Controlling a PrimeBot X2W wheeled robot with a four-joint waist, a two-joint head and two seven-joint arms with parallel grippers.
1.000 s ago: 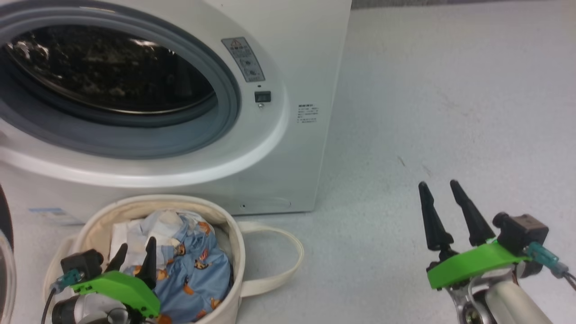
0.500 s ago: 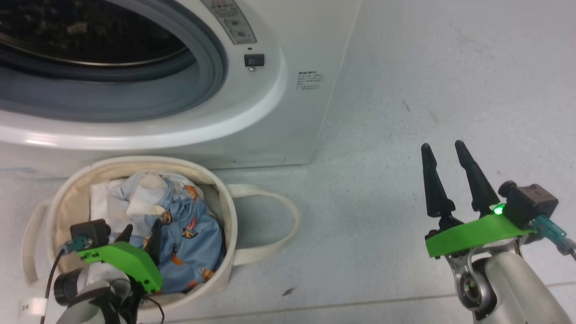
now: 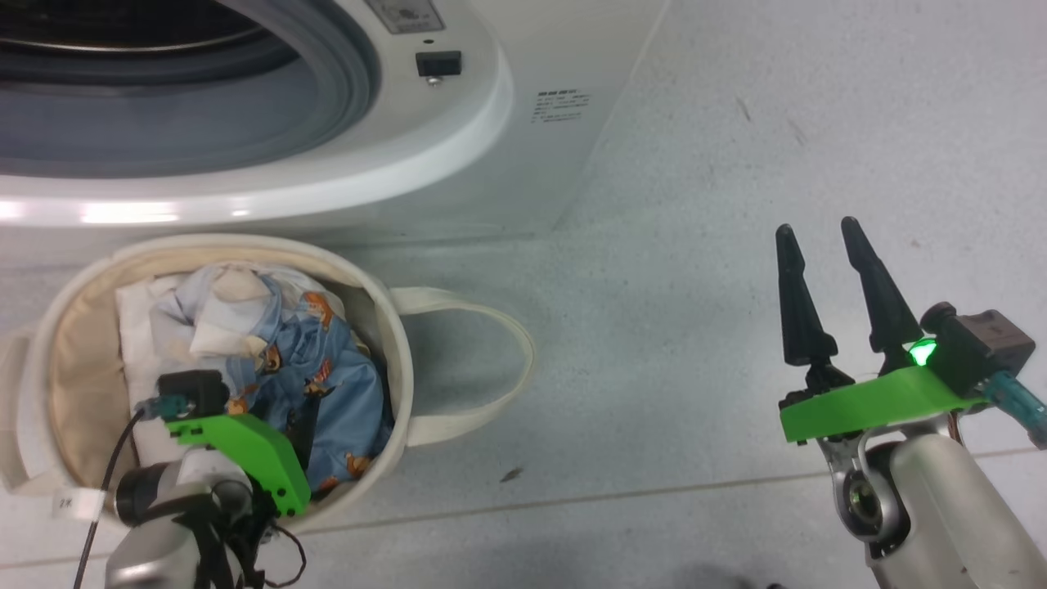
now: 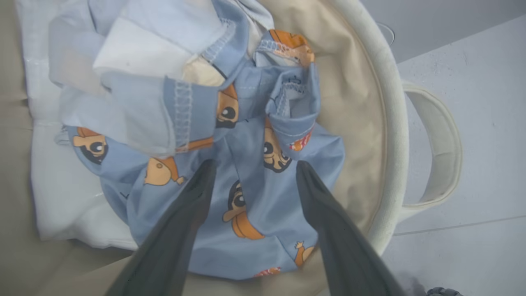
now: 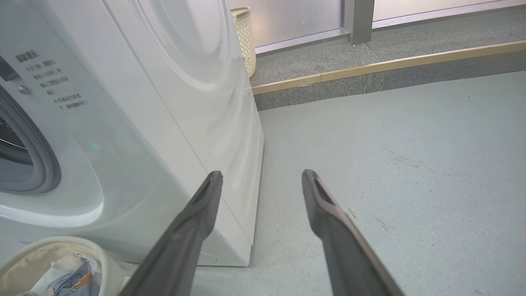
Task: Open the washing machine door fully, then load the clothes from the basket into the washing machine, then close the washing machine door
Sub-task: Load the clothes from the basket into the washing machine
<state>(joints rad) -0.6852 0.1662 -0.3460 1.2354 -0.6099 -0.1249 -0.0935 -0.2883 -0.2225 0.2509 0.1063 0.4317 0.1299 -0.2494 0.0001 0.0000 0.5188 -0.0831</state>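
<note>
At the far left of the head view the basket (image 3: 196, 243) stands on the floor (image 3: 695, 343), just in front of the washing machine (image 3: 523, 172). The clothes (image 3: 343, 401) lie inside it, a blue heap with orange bears and some cream and white parts, toward the right side of the basket; a plain white bundle (image 4: 61, 205) lies beside them on the left.

The left gripper (image 4: 255, 165) reaches down into the basket from above; its two dark fingers stand wide apart, one on each side of a fold of the blue cloth; the tips are at the cloth, but I cannot tell if they press on it, and nothing is gripped between them.

Behind the basket the round mouth of the machine is uncovered, with the grey rubber ring (image 3: 164, 143) around it. One long loop handle (image 3: 519, 360) of the basket lies on the floor to its right.

At the far right the right gripper (image 3: 818, 229) is above the bare floor, well apart from the basket and the machine; its fingers are spread wide and hold nothing. In the right wrist view the white side of the machine is left of these fingers, and a pale woven bin (image 5: 244, 37) stands behind the machine.
</note>
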